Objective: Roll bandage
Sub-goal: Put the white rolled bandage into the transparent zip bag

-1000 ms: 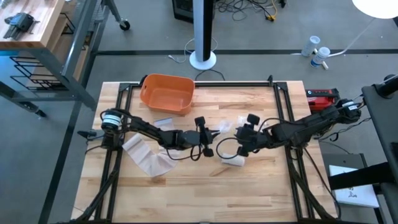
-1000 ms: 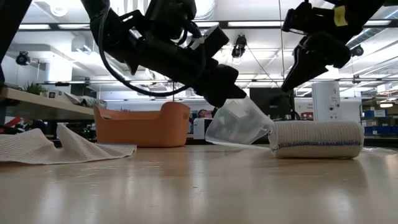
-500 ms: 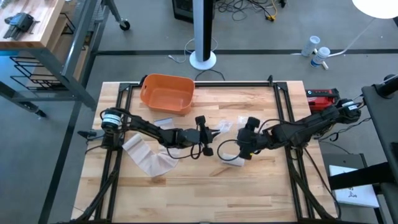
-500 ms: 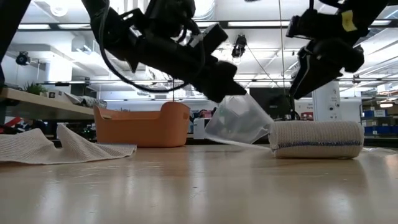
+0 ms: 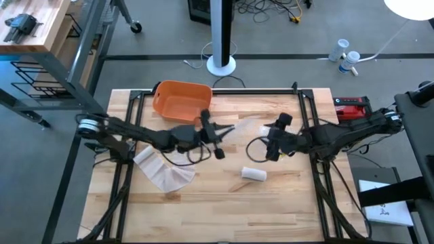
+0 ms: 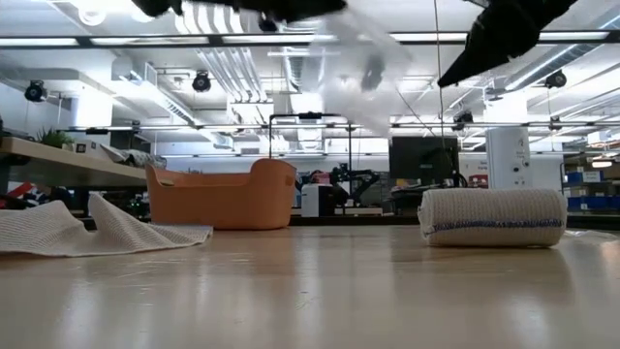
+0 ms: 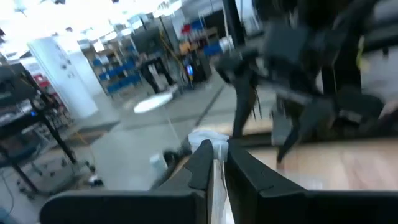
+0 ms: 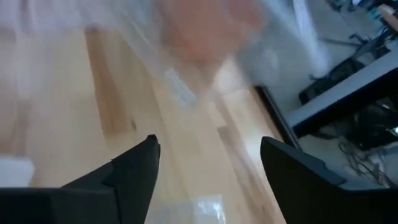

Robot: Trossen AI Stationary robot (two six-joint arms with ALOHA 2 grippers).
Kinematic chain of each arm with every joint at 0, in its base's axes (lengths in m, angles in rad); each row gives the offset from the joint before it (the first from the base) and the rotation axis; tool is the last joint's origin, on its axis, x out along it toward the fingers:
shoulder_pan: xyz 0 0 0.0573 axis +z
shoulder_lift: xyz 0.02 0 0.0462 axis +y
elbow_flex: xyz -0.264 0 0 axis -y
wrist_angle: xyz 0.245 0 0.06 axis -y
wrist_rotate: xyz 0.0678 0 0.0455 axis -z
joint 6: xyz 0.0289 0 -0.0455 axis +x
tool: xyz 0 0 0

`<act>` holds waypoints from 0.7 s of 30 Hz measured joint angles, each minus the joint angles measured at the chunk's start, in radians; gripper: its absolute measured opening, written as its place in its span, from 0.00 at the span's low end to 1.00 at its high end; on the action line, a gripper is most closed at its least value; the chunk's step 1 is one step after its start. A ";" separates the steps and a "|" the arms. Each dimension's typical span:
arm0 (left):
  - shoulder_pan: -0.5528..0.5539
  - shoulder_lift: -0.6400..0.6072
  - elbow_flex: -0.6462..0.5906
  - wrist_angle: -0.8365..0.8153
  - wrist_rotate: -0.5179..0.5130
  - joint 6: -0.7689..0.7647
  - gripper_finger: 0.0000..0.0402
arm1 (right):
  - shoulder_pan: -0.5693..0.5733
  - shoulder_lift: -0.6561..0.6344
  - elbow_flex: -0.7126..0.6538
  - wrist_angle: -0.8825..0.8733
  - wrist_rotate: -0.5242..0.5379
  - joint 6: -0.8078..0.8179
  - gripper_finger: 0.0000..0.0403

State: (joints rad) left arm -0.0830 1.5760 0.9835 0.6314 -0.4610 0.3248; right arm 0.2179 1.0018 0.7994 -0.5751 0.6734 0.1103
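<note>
Left hand [image 5: 222, 131], raised above the middle of the light wooden bench [image 5: 285, 196], had its two dark fingers [image 7: 200, 163] pinched together on a crumpled clear plastic wrapper [image 5: 239, 129] that hung in the air, clear of the surface. Right hand [image 5: 270, 148] hovered nearby with its fingers [image 8: 134, 171] spread wide and nothing between them. Below and between the two hands, the rolled white bandage [image 5: 255, 174] lay on its side on the bench, touching neither hand, its long axis running roughly left to right in the high view. An unrolled white mesh bandage strip [image 5: 163, 172] lay loosely folded at the left side. An orange plastic bin [image 5: 181, 102] stood near the far edge. Open bench remained along the near edge.
</note>
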 joint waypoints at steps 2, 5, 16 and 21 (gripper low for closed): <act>0.000 -0.062 -0.011 0.002 0.019 -0.005 0.05 | -0.003 -0.042 -0.029 0.051 0.001 0.000 0.66; 0.001 -0.147 -0.037 0.011 0.139 -0.048 0.05 | -0.003 -0.082 -0.098 0.198 -0.034 -0.004 0.66; -0.047 -0.225 -0.086 0.179 0.504 -0.177 0.05 | -0.003 0.043 -0.249 1.143 -0.402 -0.063 0.71; -0.080 -0.222 -0.087 0.244 0.498 -0.177 0.05 | 0.005 0.152 -0.165 1.190 -0.558 -0.032 0.66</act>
State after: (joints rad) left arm -0.1635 1.3540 0.8967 0.8759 0.0366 0.1478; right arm 0.2233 1.1533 0.6347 0.6146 0.1159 0.0778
